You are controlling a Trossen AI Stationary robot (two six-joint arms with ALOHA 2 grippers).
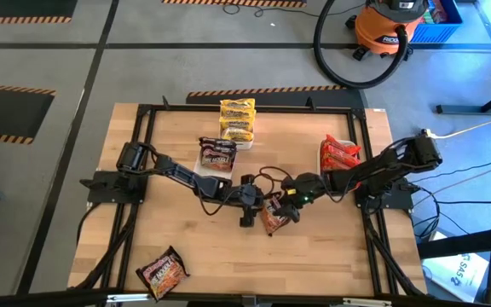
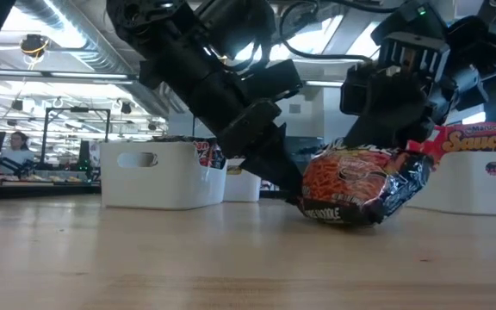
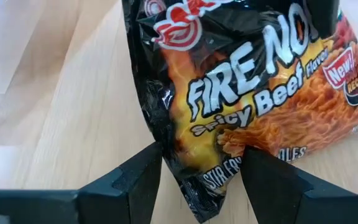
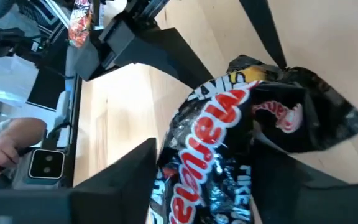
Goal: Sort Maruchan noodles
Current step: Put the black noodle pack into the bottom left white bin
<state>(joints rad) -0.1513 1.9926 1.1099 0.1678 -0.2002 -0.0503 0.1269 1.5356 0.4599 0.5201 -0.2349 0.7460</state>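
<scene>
A dark Fire Noodle ramen packet [image 1: 273, 220] sits at the table's middle between both grippers, its lower end on the wood [image 2: 338, 215]. My right gripper [image 1: 288, 203] reaches in from the right and is shut on it. My left gripper [image 1: 247, 205] comes from the left and is open, its fingers standing on either side of the packet's corner [image 3: 197, 199]. Yellow packets [image 1: 237, 119], dark packets [image 1: 217, 155] and red packets [image 1: 339, 153] lie in white trays farther back. One more dark packet [image 1: 162, 273] lies flat near the near-left corner. My right gripper [image 4: 204, 158] pinches the packet's crumpled body [image 4: 222, 149] between its two fingers, slanting down from above and the right. The packet is tilted, its upper end [image 2: 407, 164] at the fingers and its lower end on the table. My left gripper [image 3: 201, 180] straddles the packet's corner with open fingers, coming low from the left. One finger [image 3: 145, 171] stands right against the film's edge [image 3: 166, 155]; whether it touches, I cannot tell.
White trays stand along the far part of the table [image 2: 158, 172] [image 2: 480, 185]. A black frame [image 1: 143, 111] rims the tabletop. Bare wood [image 1: 228, 256] lies toward the near edge. A person's hand [image 4: 5, 146] shows beyond the table in the right wrist view.
</scene>
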